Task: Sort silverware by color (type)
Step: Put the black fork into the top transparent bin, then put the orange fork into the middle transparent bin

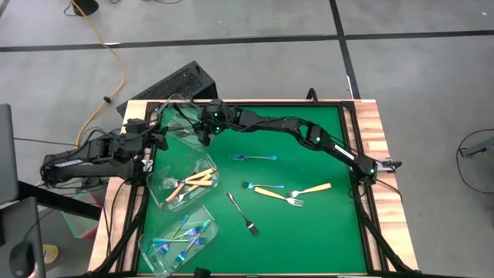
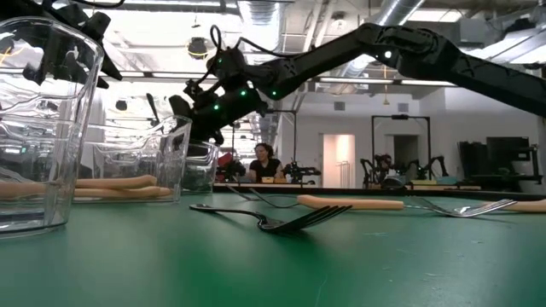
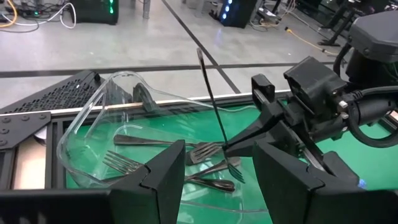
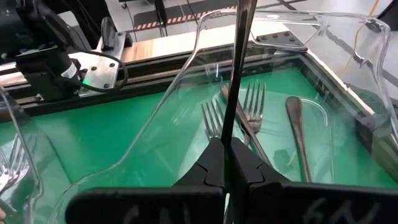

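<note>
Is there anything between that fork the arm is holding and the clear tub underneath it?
Nothing visible. The right gripper is shut on a dark metal fork, held upright above the open clear tub. Only other dark forks lie on the tub's floor. The left gripper waits beside the tub.

This is a robotics lab or workshop, an open industrial hall rather than a home. The low view looks past the green surface (image 2: 358, 264) into a wide room with exposed ceiling ducts (image 2: 401, 13), strip lighting, white walls, a seated person (image 2: 264, 162) at a far bench and other robot arm rigs (image 2: 401, 166) standing in the distance. From above, the floor is bare grey concrete (image 1: 231, 19) marked with dark tape lines, and a yellow cable (image 1: 116, 69) trails across it beside the wooden-edged work station.
</note>
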